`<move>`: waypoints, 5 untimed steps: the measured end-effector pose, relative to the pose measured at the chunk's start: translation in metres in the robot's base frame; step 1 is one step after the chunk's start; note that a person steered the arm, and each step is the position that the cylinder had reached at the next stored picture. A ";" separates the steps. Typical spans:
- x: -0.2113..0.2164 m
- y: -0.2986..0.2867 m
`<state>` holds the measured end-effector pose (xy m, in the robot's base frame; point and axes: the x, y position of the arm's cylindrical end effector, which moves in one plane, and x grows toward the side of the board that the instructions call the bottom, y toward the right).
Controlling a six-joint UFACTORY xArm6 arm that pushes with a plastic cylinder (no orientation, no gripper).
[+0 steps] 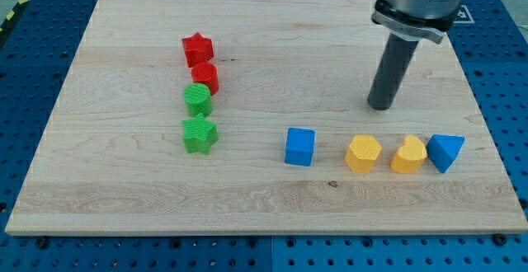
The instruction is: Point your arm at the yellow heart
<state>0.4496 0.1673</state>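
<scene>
No claw is seen, only a dark rod whose end, my tip [380, 106], is set down on the wooden board [272, 198] and touches no block. The yellow heart [408, 155] is found below my tip, near the view's bottom right, squeezed between a yellow block [363, 153] and a blue block [445, 152]. A blue pegboard table [503, 74] is seen around the board.

A pale wooden board [247, 198] rests on a blue perforated table [33, 49] under even light.
</scene>
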 end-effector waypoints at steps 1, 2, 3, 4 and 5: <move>0.000 0.053; 0.025 0.091; 0.072 0.108; 0.085 0.111; 0.104 0.108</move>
